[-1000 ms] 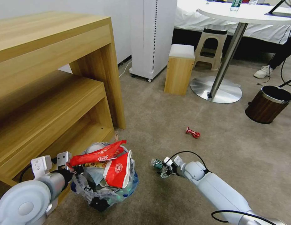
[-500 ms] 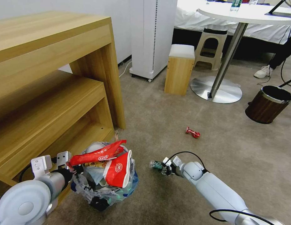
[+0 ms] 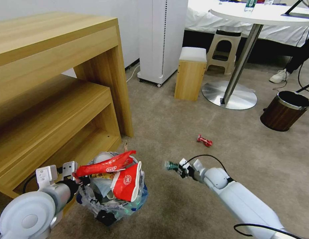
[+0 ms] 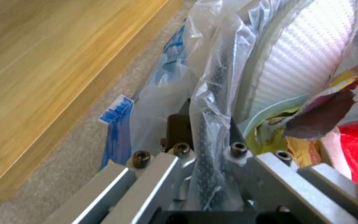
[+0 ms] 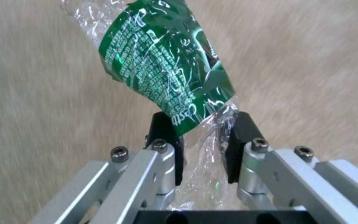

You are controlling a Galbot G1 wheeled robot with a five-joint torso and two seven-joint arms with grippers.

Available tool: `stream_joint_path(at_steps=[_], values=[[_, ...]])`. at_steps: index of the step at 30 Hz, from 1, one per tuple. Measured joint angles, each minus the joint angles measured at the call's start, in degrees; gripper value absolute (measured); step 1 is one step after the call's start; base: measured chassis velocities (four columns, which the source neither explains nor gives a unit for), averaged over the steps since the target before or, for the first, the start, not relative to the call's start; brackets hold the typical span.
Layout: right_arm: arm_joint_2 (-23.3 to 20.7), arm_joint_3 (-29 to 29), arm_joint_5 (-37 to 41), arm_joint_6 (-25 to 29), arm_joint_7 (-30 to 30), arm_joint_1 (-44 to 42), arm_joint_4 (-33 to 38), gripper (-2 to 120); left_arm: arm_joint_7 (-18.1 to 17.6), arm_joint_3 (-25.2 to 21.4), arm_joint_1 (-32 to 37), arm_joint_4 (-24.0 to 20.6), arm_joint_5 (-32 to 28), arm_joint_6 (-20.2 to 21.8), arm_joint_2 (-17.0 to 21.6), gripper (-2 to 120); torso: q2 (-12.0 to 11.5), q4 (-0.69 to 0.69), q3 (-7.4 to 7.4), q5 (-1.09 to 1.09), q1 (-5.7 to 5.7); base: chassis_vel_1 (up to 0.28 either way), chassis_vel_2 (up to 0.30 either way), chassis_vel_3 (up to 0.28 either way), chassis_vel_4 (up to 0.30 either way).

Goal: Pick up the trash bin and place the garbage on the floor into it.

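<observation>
1. Holding the bin (image 3: 111,202) by its rim, the left tool (image 4: 206,133) sits at the bin's left edge, next to the wooden shelf (image 3: 61,109). Its fingers (image 4: 179,124) are clamped on the black rim and the clear bag (image 4: 175,77) draped over it, one finger inside and one outside, which pins the liner so it cannot slip.
2. The bin is heaped: a red bowl (image 3: 126,182) and a red wrapper (image 3: 106,165) stand proud of the rim, so I judge new pieces must be dropped in from above.
3. To the right of the bin and a little apart from it, the right tool (image 3: 174,167) is closed on a crushed bottle (image 5: 166,71) with a green label, pinched at its crumpled clear end. The bottle points toward the bin, clear of the carpet (image 3: 260,156).
4. Farther right of the bin, a red scrap (image 3: 204,140) lies on the carpet, not yet collected.
</observation>
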Motion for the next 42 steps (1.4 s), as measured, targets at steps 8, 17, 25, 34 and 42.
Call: stream_joint_path(at_steps=[8,17,25,34,42], values=[[-2.8,2.7,9.1,8.4,1.1,0.3,7.9,17,2.3,2.0,-0.1,-0.8,-0.3,0.8,1.6,1,0.0,0.00,0.00,0.00,0.00,0.000,0.000,0.000,0.000],[-2.1,1.9,22.7,25.1,-14.1,5.9,8.6,16,3.1,3.6,-0.4,-1.0,-0.8,1.1,1.9,1,0.0,0.01,0.00,0.00,0.00,0.000,0.000,0.000,0.000],[-0.3,-6.0,35.0,30.1,-28.0,11.3,9.3,16,4.0,6.1,-2.3,0.4,-0.9,1.1,1.5,1,0.0,0.00,0.00,-0.01,0.00,0.000,0.000,0.000,0.000],[1.5,-14.6,38.8,30.3,-32.6,16.6,7.8,16,4.1,6.9,-2.7,0.9,-0.2,1.1,1.3,1,0.0,0.00,0.00,-0.01,0.00,0.000,0.000,0.000,0.000],[3.4,-19.6,40.5,28.2,-39.5,19.1,9.5,16,4.0,5.9,-2.4,1.2,0.1,1.1,2.1,1,0.0,0.01,0.00,-0.01,0.00,0.000,0.000,0.000,0.000]])
